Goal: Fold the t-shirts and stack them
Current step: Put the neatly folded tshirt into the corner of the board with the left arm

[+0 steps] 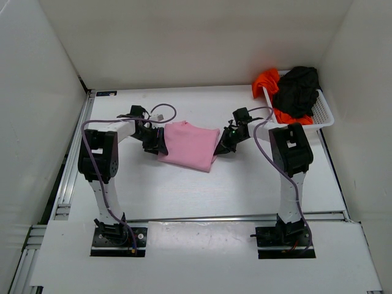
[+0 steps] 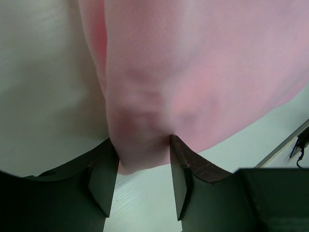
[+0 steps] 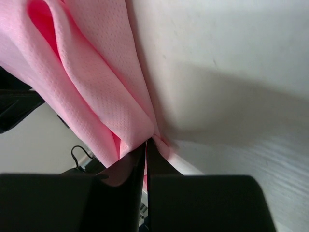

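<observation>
The white table (image 1: 184, 196) carries the mesh basket (image 1: 324, 119) at 2 o'clock, with the black t-shirt (image 1: 297, 90) and the orange t-shirt (image 1: 266, 79) heaped inside. The pink t-shirt (image 1: 187, 146) lies mid-table, partly folded. The left gripper (image 1: 158, 144) clamps a thick bunch at its 9 o'clock edge. The right gripper (image 1: 219, 149) pinches a thin fold at 3 o'clock.

I'd worry that thin pinch slips if the arms pull apart, spoiling the fold. Walls close in at 12; bare table lies toward 6.

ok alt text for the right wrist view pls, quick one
The right gripper, jaws almost closed, pinches a gathered fold of the pink t-shirt at bottom centre. The fabric spreads up and to the left, and the white table fills the right side.
</observation>
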